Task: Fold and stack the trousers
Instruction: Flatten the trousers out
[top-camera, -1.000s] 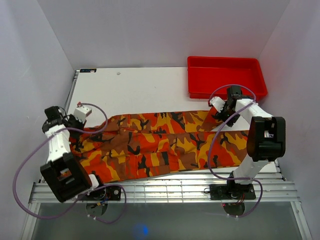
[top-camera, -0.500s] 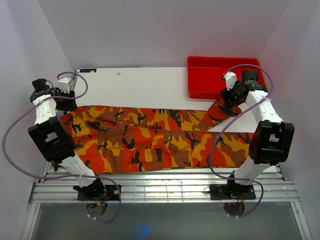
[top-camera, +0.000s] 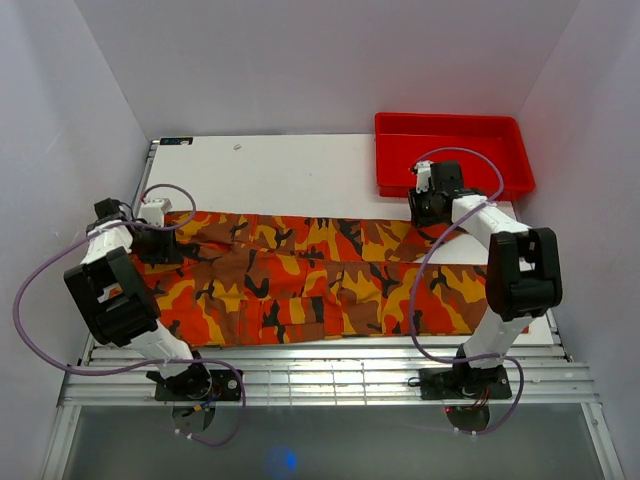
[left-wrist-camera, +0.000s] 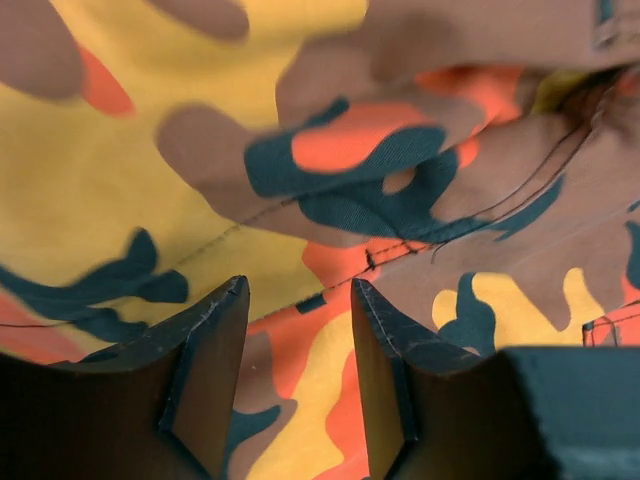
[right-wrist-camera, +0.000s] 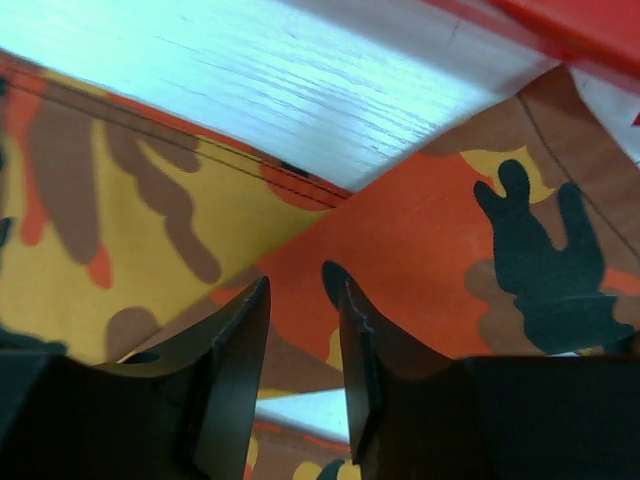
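The camouflage trousers (top-camera: 320, 280) lie spread lengthwise across the white table (top-camera: 280, 175), waist to the left and legs to the right. My left gripper (top-camera: 158, 243) hangs low over the waist end. In the left wrist view it (left-wrist-camera: 295, 290) is open, with flat cloth (left-wrist-camera: 200, 150) below and nothing between the fingers. My right gripper (top-camera: 432, 208) is at the far leg's hem. In the right wrist view it (right-wrist-camera: 298, 280) stands narrowly open just above a turned-over flap of cloth (right-wrist-camera: 420, 230), whose edge shows in the gap.
A red tray (top-camera: 480, 140) stands at the back right, just beyond the right gripper, and its edge (right-wrist-camera: 590, 25) shows in the right wrist view. Bare table (right-wrist-camera: 300, 90) lies behind the trousers. A slatted metal rail (top-camera: 330, 375) runs along the near edge. Walls close in on both sides.
The left gripper opened, let go of the waist and came back in over it. The trousers now lie flatter and straighter. The right gripper moved sideways near the tray, jaws narrower.
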